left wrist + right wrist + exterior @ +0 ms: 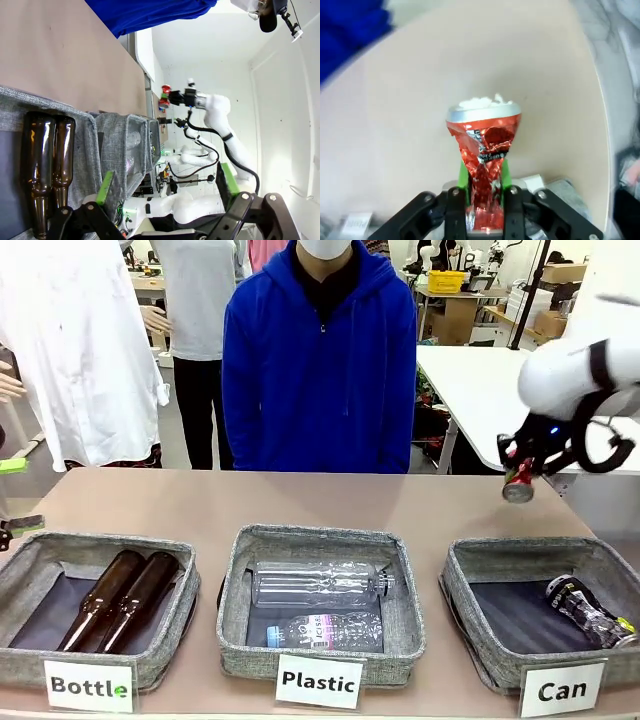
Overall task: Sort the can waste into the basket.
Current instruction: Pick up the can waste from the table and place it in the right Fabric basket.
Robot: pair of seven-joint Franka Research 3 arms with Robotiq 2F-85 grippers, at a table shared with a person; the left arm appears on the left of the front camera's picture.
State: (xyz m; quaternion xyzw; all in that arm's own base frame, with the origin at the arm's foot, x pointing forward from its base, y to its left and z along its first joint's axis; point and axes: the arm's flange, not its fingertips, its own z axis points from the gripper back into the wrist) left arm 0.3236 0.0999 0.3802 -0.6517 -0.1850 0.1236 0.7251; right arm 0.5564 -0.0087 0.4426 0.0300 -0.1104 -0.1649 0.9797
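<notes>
Right fingers clamp crushed red can, above Can basket far edge; left fingers spread, empty.

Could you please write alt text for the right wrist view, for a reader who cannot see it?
The right hand is shut on a crushed red and silver can, gripped at its pinched waist between green pads, its silver end pointing away from the camera. Behind it lies the blurred tan table, with blue clothing in the upper left corner.

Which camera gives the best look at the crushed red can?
The right wrist view: the crushed red can is centred and close, pinched between the right gripper's green pads. The front view shows it small at that gripper, above the table; the left wrist view, tiny and distant.
</notes>
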